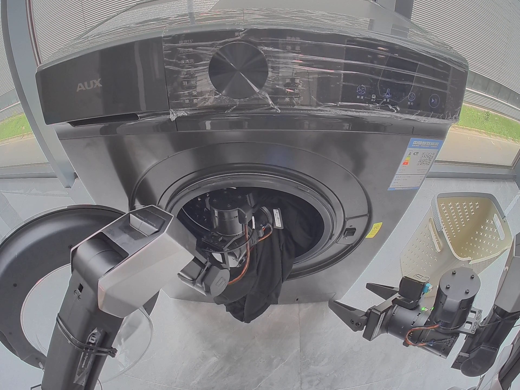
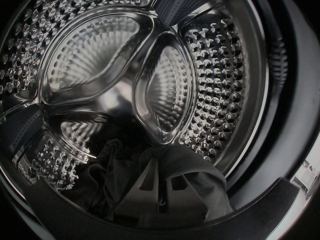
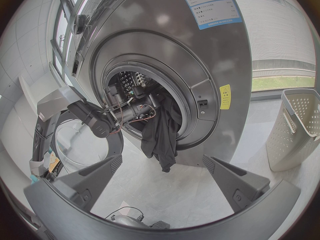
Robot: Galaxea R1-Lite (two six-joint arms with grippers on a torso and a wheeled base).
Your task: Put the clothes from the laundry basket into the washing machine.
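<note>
**Get the hanging tail over the lip before letting go**

The black garment point(image 1: 266, 277) lies half in and half out; one end is bunched low in the drum point(image 2: 213, 84), while the rest drapes over the lower lip of the door opening point(image 1: 325, 220) and hangs down the front of the washing machine point(image 1: 303, 153) toward the floor. The left pincer point(image 2: 162, 184) is inside the drum with its fingers drawn close together and cloth gathered about them; it looks clamped on the garment, though the folds hide the exact pinch.

The step in hand, as I judge it, is the feeding-in; letting go here would likely let the hanging weight drag the whole piece back out. It would be better to carry the held end toward the back wall of the drum, low and straight, so the tail slides up over the lip; only then part the fingers. The left wrist, with its cables, sits near the rim of the opening; a slow, centred stroke should keep them from snagging.

The right pincer point(image 1: 351, 296) hangs well above the floor before the machine, jaws spread wide and holding nothing; it could lift the tail if one pull does not clear it. The laundry basket point(image 1: 471, 228) stands to the right, well apart; the round door point(image 1: 38, 255) is swung open on the left.
</note>
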